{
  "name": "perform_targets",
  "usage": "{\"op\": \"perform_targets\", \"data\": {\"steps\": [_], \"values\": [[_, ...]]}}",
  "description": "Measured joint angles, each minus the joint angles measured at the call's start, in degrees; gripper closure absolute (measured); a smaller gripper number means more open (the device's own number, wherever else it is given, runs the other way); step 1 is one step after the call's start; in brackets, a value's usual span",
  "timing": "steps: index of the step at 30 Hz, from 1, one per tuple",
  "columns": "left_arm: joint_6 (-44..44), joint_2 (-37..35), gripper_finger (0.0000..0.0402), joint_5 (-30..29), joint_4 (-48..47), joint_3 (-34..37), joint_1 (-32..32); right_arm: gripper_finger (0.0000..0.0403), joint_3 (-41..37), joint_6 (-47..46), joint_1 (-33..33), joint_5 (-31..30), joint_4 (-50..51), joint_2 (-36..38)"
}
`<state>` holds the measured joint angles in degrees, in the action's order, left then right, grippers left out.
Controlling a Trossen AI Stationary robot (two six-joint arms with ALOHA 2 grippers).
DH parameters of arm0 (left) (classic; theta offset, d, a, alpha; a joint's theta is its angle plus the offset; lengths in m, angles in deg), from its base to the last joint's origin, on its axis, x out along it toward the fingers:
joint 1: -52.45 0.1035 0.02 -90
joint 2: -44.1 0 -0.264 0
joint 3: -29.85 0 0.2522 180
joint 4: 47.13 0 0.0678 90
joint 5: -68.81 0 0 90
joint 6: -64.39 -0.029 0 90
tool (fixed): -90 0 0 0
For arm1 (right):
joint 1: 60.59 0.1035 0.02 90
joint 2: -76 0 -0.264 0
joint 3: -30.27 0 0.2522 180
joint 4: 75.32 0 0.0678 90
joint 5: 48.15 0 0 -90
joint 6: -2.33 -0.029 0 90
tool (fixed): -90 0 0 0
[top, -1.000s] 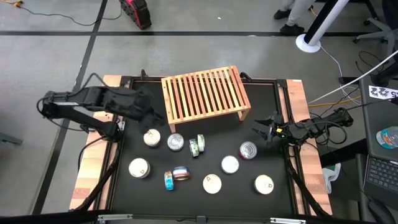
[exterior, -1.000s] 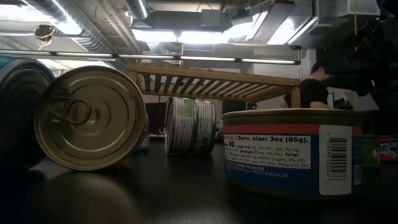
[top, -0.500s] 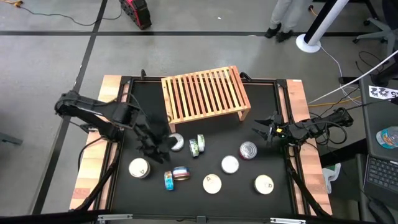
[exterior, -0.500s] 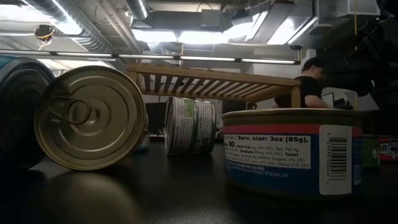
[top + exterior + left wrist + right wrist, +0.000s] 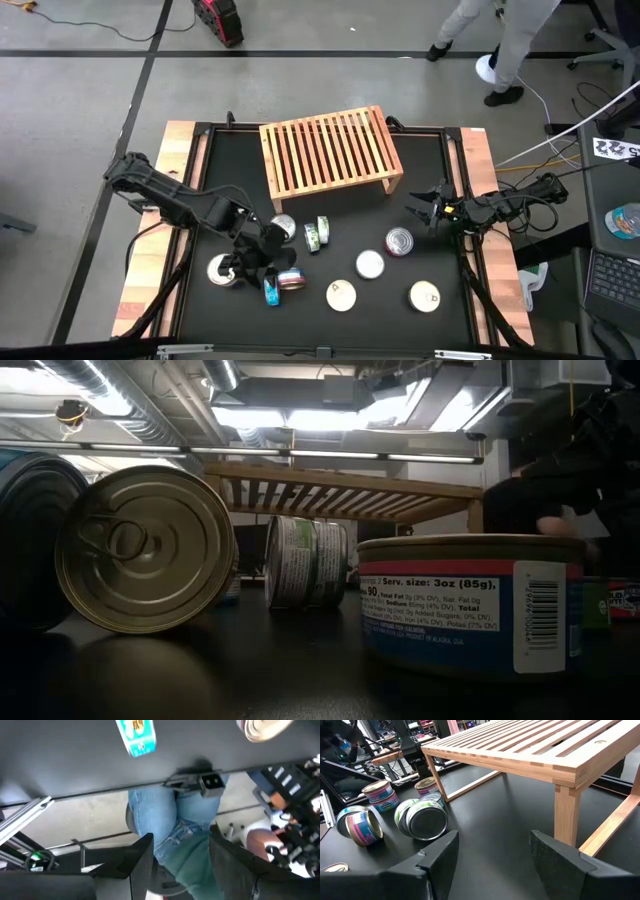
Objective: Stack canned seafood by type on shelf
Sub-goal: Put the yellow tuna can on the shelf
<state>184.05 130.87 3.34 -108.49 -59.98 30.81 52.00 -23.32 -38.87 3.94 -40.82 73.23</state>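
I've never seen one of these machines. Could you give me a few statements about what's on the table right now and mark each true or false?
1. The shelf has no cans on top. True.
2. The left gripper is over the cans. True.
3. The right gripper holds a can. False: it is open and empty, by the table's right edge.
4. All cans lie flat. False: the green can is on its side.

Nine tins (image 5: 369, 264) visible, one shelf (image 5: 330, 151), two arms.
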Motion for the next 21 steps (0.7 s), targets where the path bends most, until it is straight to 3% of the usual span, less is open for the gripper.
{"op": "perform_targets", "data": {"steps": [21], "values": [[1.72,9.65,0.0219,-7.96,-3.08,0.00,-3.06,0.0160,0.00,0.00,0.01,0.02,0.22,0.00]]}}
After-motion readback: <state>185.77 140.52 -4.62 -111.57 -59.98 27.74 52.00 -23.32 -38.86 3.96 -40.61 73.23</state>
